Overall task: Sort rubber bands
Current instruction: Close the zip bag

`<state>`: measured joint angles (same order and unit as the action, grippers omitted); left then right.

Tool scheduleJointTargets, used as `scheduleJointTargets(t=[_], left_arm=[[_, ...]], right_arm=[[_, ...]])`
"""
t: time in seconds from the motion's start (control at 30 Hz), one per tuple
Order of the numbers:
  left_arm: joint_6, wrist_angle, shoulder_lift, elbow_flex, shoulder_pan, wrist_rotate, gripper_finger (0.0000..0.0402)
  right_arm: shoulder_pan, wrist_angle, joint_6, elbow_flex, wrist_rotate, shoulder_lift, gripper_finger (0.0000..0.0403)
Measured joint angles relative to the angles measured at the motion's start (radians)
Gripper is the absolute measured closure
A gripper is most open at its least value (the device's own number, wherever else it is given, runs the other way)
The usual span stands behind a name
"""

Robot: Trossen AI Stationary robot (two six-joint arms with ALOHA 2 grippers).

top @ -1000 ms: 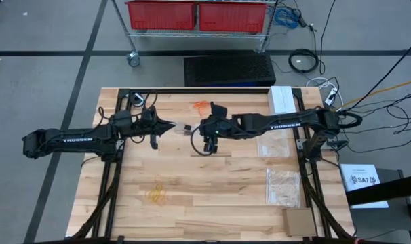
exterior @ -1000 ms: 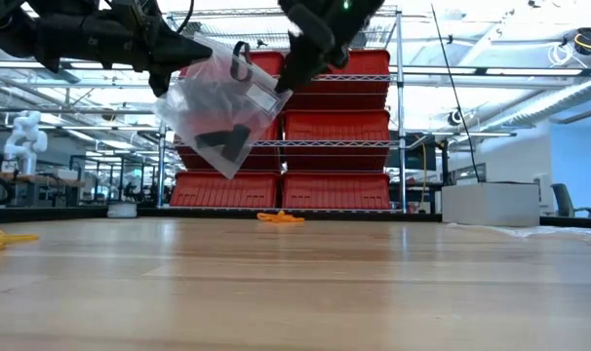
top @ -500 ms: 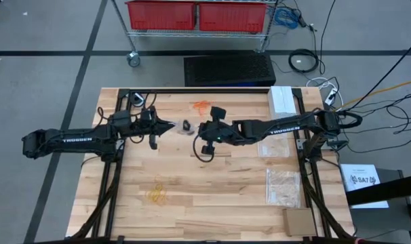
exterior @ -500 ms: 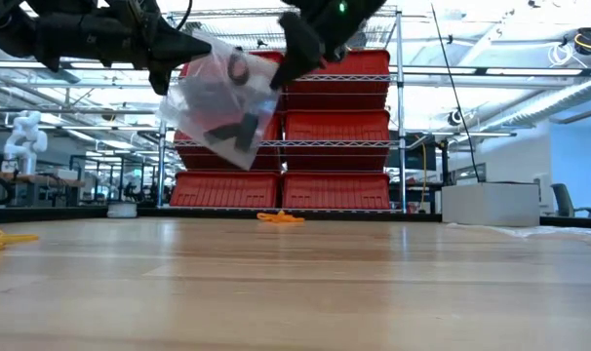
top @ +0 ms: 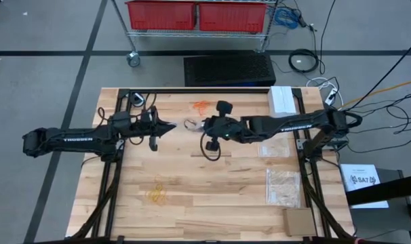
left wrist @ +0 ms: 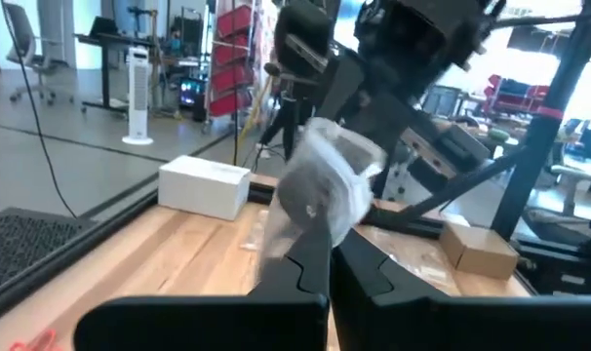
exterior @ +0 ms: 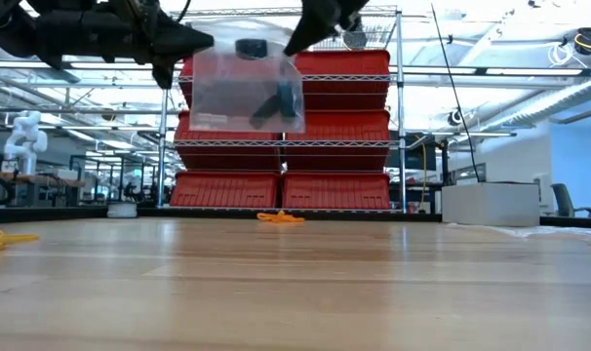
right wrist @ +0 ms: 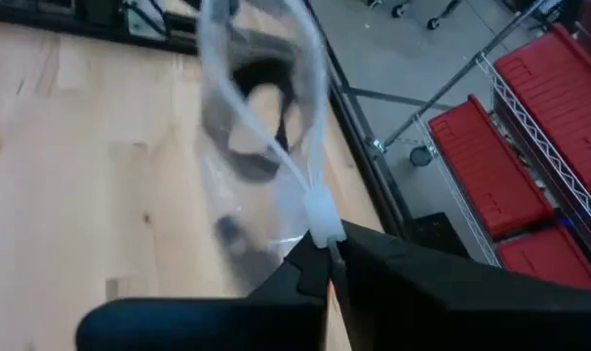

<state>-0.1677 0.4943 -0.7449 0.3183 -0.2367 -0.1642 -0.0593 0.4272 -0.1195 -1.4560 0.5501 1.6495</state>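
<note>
A clear plastic bag (exterior: 245, 90) with black rubber bands (exterior: 281, 100) inside hangs above the table's far middle, stretched between my two grippers. My left gripper (top: 173, 127) is shut on its left top corner and my right gripper (top: 204, 125) on its right top corner. In the left wrist view the bag (left wrist: 320, 190) rises just past my shut fingers. Orange rubber bands (top: 201, 106) lie on the wood near the far edge. Pale yellow rubber bands (top: 156, 194) lie near the front left. My left gripper pinches the bag's top left corner (left wrist: 315, 239) between its two fingers, coming level from the table's left. The bag hangs clear of the table below the fingers. My right gripper pinches the bag's top edge at the white closure strip (right wrist: 320, 219), at its right end. It slants down from the table's right. The top edge runs level and taut between the grippers.
Two more clear bags (top: 275, 146) (top: 283, 186) lie along the right side. A white box (top: 282, 99) stands at the far right corner and a cardboard box (top: 298, 220) at the near right. Red bins on a wire rack (exterior: 325, 127) stand beyond the far edge.
My right gripper has risen with the bag's right top corner and tipped a little. The bag, which hung tilted below my left gripper, has swung up and now hangs level with its top edge drawn taut. The black bands have shifted inside it.
</note>
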Motion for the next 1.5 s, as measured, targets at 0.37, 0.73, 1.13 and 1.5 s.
scheduleJointTargets(t=[0.37,0.73,1.13,1.5], left_arm=[[0.021,0.095,-0.075,-0.001,0.045,0.007,0.0401],[0.046,0.142,-0.189,0.038,0.077,0.015,0.0401],[0.116,0.053,-0.128,0.042,0.095,0.071,0.0401],[0.125,-0.252,-0.127,0.053,0.100,0.217,0.0401]], right_arm=[[0.001,0.015,0.030,0.000,-0.062,-0.034,0.0403],[0.014,0.040,0.030,0.000,-0.076,0.024,0.0403],[0.041,0.215,0.098,-0.001,-0.021,-0.039,0.0402],[0.062,0.451,0.263,0.001,-0.023,-0.036,0.0309]])
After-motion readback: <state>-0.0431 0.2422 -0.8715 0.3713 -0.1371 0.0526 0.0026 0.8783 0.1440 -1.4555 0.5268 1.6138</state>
